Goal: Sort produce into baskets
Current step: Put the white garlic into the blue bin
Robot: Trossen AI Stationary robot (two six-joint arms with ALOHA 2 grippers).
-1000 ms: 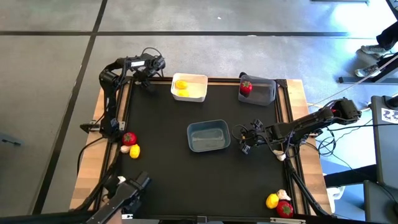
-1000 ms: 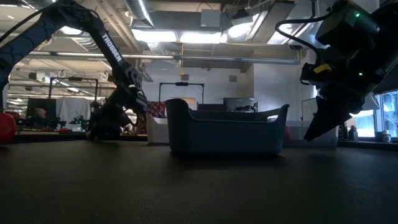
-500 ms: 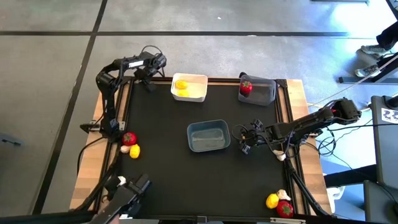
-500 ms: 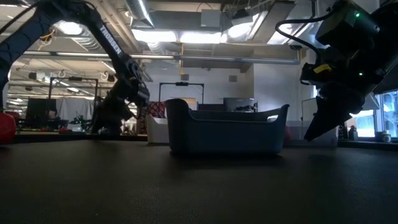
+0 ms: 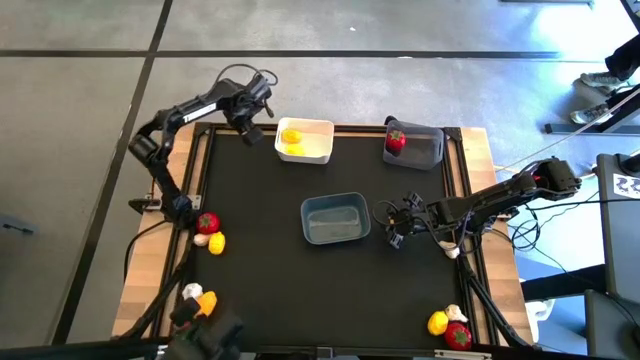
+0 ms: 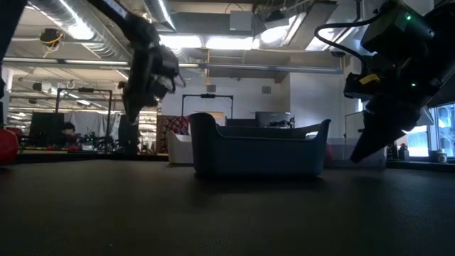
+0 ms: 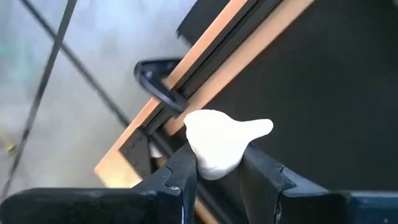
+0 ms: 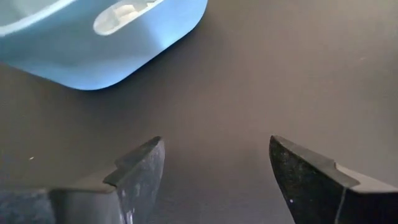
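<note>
**Left gripper holding a garlic bulb near the white bin**

The blue bin (image 5: 334,219) is sitting at the middle of the black mat (image 5: 260,290) and serves as the landmark here.

The left gripper (image 5: 252,113) is hanging in the air beyond the blue bin and to its left, over the mat's far left corner, just beside the white bin (image 5: 305,141). Its fingers (image 7: 184,176) are clamped on a whitish garlic bulb (image 7: 219,140), whose pointed tip is sticking out to one side. In the left wrist view the wooden table edge (image 7: 205,68) and the mat are showing below the bulb.

The right gripper (image 5: 396,226) is waiting just to the right of the blue bin, low over the mat, with its fingers (image 8: 138,174) standing apart and nothing between them. The right wrist view is showing the blue bin's rounded corner (image 8: 124,46) close ahead.

The white bin, beyond the blue bin and slightly left, is holding yellow pieces (image 5: 290,138). The dark grey bin (image 5: 418,146), beyond the blue bin to the right, is holding a red piece (image 5: 396,141).

Left of the blue bin, at the mat's left edge, a red piece (image 5: 207,223), a yellow piece (image 5: 217,243) and a whitish bulb (image 5: 201,239) are lying together. Nearer than the blue bin, at the near right corner, a yellow piece (image 5: 437,322), a red piece (image 5: 458,335) and a whitish bulb (image 5: 456,314) are clustered. Another whitish bulb (image 5: 450,249) is lying to the right, under the right arm. At the near left edge an orange piece (image 5: 207,299) and a pale one (image 5: 190,291) are lying side by side.
</note>
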